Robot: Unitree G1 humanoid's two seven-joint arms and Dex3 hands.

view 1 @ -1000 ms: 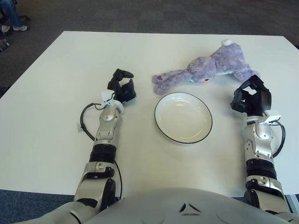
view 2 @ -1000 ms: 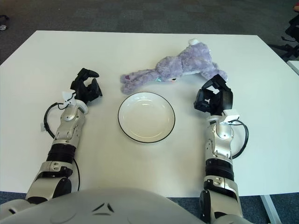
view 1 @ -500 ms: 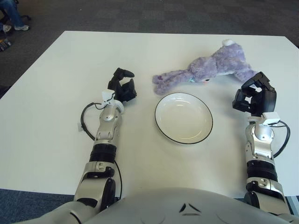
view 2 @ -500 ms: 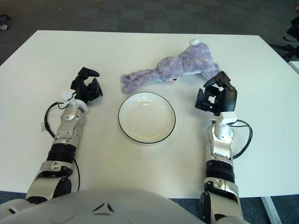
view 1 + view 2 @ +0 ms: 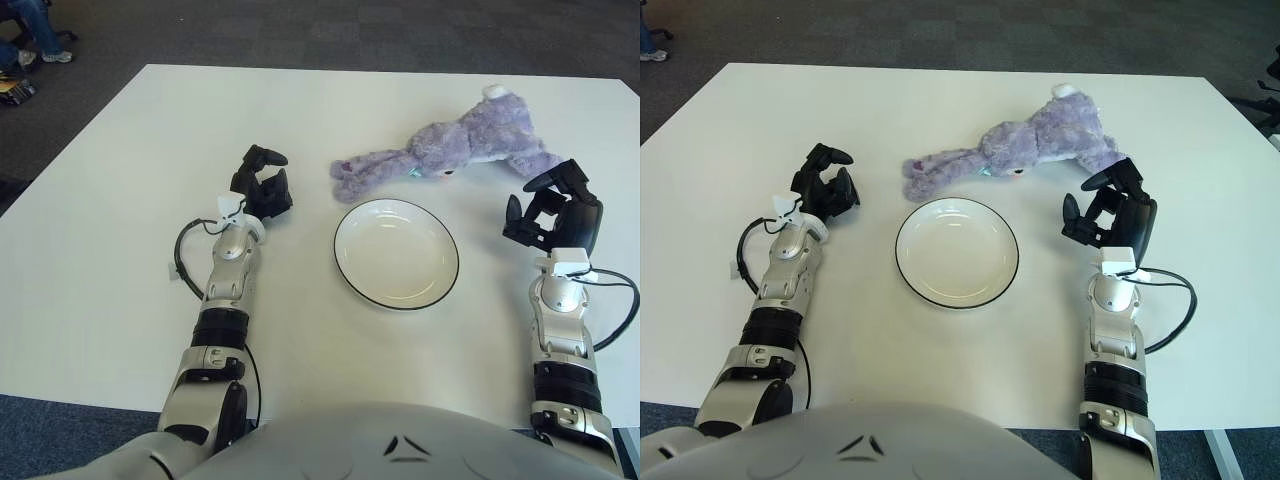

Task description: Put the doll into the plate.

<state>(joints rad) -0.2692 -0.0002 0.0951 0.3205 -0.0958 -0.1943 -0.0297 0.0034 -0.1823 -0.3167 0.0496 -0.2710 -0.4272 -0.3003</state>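
A white rectangular surface (image 5: 120, 150) seen from above, with two robot arms reaching onto it from the near edge. Nearest the viewer, bare white surface lies between the two forearms. Beyond that sits one round white plate with a thin black rim (image 5: 396, 253), shallow and holding nothing, placed between the two hands with open room all around it. The left hand (image 5: 262, 186) shows to the left of the plate, its black fingers loosely curled and gripping nothing. The right hand (image 5: 553, 211) shows to the right of the plate, fingers spread apart and holding nothing, just short of the toy. Farther back lies one purple plush doll (image 5: 450, 149), stretched on its side just behind the plate, not touching it, its long ears pointing left. Wide bare surface extends behind and to the left, ending at dark grey carpet (image 5: 330, 30)
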